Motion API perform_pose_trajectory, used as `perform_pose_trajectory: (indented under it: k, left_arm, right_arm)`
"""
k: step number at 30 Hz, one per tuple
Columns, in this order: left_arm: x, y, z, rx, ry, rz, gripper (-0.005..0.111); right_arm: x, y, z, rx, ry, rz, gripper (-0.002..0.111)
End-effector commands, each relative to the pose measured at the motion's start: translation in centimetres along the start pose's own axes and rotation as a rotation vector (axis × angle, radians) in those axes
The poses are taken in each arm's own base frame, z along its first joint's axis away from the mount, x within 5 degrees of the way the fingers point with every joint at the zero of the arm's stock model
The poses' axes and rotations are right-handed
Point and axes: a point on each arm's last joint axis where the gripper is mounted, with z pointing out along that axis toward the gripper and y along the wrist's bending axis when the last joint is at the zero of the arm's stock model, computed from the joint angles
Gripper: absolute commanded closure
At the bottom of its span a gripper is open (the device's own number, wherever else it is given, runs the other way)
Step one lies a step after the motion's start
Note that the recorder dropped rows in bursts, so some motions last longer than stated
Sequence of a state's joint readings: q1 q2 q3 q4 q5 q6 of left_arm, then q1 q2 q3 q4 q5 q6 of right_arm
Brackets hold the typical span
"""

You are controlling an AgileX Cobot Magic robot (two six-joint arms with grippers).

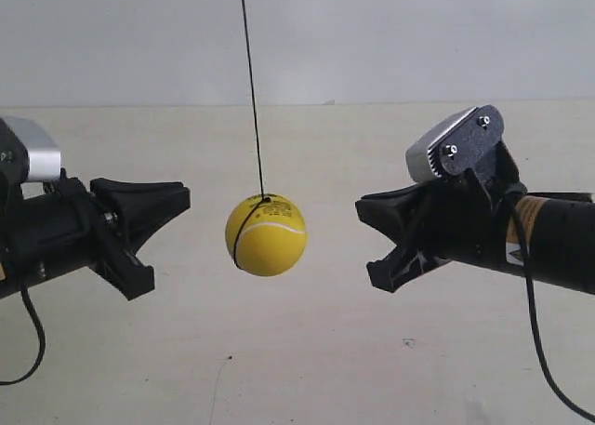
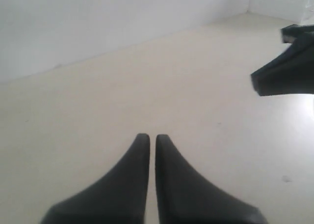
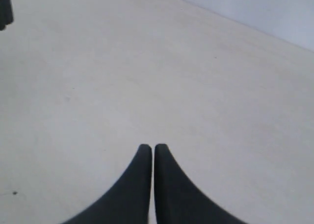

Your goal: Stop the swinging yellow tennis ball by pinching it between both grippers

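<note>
The yellow tennis ball (image 1: 266, 235) hangs on a thin dark string (image 1: 251, 90) above the pale floor, midway between two black grippers. The gripper of the arm at the exterior view's left (image 1: 184, 198) points at the ball from a short gap away. Facing it, the gripper of the arm at the exterior view's right (image 1: 363, 207) stands a little farther from the ball. Neither touches it. My left gripper (image 2: 152, 136) is shut and holds nothing. My right gripper (image 3: 152, 146) is also shut and holds nothing. The ball shows in neither wrist view.
Pale floor (image 1: 307, 351) runs back to a white wall (image 1: 372, 34). The opposite gripper (image 2: 287, 62) shows in the left wrist view. A dark corner (image 3: 5, 11) at the frame's edge shows in the right wrist view. Black cables (image 1: 539, 351) hang under both arms.
</note>
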State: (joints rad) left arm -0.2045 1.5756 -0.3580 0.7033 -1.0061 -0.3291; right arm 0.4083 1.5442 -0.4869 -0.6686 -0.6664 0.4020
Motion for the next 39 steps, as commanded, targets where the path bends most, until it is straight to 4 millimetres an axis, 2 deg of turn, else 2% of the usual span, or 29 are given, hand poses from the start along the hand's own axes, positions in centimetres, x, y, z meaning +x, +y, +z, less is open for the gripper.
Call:
perform_pose_trajectory:
  k: [1,5,9,13,16,23,31,39]
  left_arm:
    - [0.7,1.7,-0.1,-0.196,0.074,-0.125,0.102]
    - [1.1,3.1,-1.3,-0.410,0.169,-0.254,0.102]
    - [-0.1,2.9,-2.4,-0.445,0.182,-0.232,0.102]
    - [-1.2,1.9,-4.3,-0.463,0.108,-0.229,0.102]
    - [-1.7,0.7,-6.9,-0.499,0.005,-0.224,0.102]
    - [-2.8,-1.7,-10.9,-0.502,-0.171,-0.184,0.102]
    - [-4.4,-3.7,-14.5,-0.505,-0.327,-0.201,0.102]
    - [-4.8,-5.4,-17.5,-0.504,-0.451,-0.209,0.102]
  right_arm:
    - [0.1,-1.2,-0.3,0.133,0.052,0.055,0.108]
    - [-1.0,-2.1,-2.8,0.312,0.109,0.110,0.108]
    - [-1.9,-1.8,-4.9,0.359,0.080,0.102,0.108]
    - [-2.6,-1.1,-6.9,0.370,-0.007,0.093,0.108]
    - [-3.4,-0.3,-9.0,0.378,-0.096,0.076,0.108]
    - [-3.9,1.2,-12.8,0.387,-0.257,0.092,0.108]
    - [-4.0,2.8,-16.8,0.390,-0.407,0.106,0.108]
    - [-4.3,4.3,-20.7,0.388,-0.547,0.121,0.108]
